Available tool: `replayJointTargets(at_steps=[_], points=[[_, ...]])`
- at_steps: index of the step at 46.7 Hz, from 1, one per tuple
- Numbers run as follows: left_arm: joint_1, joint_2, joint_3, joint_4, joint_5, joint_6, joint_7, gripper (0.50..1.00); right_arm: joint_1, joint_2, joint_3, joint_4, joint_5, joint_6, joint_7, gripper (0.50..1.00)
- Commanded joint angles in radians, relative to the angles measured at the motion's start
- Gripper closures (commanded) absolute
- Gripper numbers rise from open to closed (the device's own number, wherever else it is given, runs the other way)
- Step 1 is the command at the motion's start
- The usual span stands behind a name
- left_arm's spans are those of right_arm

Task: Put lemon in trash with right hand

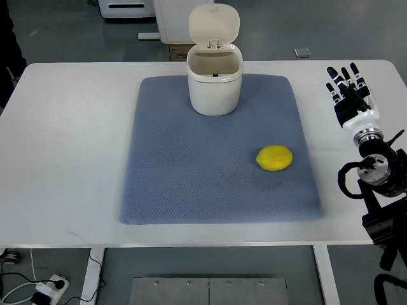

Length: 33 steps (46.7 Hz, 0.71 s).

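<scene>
A yellow lemon (275,158) lies on the blue-grey mat (191,171), toward the mat's right side. A small cream trash bin (214,81) stands at the mat's far edge with its lid flipped up and its mouth uncovered. My right hand (346,86) hovers over the white table to the right of the mat, fingers straight and spread, holding nothing. It is well right of the lemon and a little farther back. The left arm does not show.
The white table (70,159) extends bare on both sides of the mat. Past its far edge stand white furniture and a cardboard box (177,52) on the floor. A power strip (48,289) lies on the floor at the lower left.
</scene>
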<state>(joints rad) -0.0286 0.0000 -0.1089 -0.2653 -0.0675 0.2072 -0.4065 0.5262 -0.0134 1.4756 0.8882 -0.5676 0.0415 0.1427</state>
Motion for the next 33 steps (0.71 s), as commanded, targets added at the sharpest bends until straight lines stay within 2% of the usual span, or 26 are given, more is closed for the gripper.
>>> replayJointTargets(at_steps=[1,33], points=[[-0.001,0.0,0.0,0.0,0.0,0.001,0.0,0.5,0.0,0.003,0.0,0.0,0.0,0.0,0.0,0.5],[0.006,0.0,0.002,0.0,0.0,-0.003,0.0,0.5,0.012,-0.02,-0.001,-0.002,0.0,0.003,0.003,0.5]])
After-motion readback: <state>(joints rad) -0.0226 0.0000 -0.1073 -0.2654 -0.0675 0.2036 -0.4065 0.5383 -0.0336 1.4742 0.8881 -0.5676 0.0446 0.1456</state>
